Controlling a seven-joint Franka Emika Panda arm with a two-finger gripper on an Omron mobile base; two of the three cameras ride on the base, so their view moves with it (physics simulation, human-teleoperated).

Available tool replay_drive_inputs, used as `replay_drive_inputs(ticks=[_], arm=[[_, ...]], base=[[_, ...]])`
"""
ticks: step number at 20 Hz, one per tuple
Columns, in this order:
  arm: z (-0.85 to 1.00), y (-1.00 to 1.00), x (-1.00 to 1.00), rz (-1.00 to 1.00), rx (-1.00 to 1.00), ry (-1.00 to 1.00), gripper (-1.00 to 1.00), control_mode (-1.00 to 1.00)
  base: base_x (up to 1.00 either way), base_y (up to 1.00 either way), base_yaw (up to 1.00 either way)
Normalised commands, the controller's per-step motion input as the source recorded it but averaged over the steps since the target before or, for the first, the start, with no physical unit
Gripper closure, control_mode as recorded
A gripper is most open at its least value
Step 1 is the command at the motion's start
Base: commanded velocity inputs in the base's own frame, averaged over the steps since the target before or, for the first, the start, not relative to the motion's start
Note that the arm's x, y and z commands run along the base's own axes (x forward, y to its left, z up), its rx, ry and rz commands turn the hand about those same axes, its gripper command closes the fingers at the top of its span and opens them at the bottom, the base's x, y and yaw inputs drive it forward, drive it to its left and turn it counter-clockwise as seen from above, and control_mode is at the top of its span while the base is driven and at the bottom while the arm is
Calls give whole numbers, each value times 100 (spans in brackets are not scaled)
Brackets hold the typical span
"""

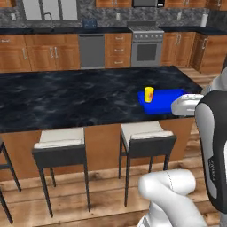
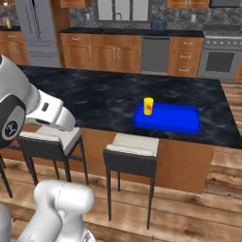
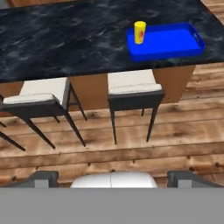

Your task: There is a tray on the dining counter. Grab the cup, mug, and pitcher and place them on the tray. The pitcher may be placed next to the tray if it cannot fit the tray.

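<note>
The yellow cup [image 1: 149, 94] [image 2: 148, 106] [image 3: 139, 32] stands upright on the left end of the blue tray [image 1: 168, 101] [image 2: 175, 119] [image 3: 173, 43]. The tray lies near the right end of the black marble dining counter [image 1: 66, 97] [image 2: 94, 94] [image 3: 65, 39]. My gripper [image 3: 113, 179] hangs well back from the counter, above the wooden floor. It is open, its fingertips [image 3: 43, 178] far apart with nothing between them. I cannot make out the mug or the pitcher. A tiny yellow shape [image 2: 6, 22] on the back counter by the fridge is too small to identify.
Two stools [image 1: 60, 144] [image 1: 146, 135] stand tucked against the counter's near edge, also seen as stools [image 3: 133, 87] [image 3: 39, 94] from the hand. Behind the counter run wooden cabinets, a dishwasher [image 1: 91, 49] and an oven [image 1: 146, 48]. Wooden floor lies between me and the stools.
</note>
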Motion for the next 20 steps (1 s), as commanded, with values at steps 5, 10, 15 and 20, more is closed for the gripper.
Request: replay_drive_inputs(ticks=[5, 10, 15, 20], arm=[[0, 0, 0, 0, 0, 0, -100, 100], [0, 0, 0, 0, 0, 0, -100, 100], [0, 0, 0, 0, 0, 0, -100, 100], [0, 0, 0, 0, 0, 0, -100, 100]], base=[[0, 100, 0], [0, 100, 0], [1, 100, 0], [1, 100, 0]])
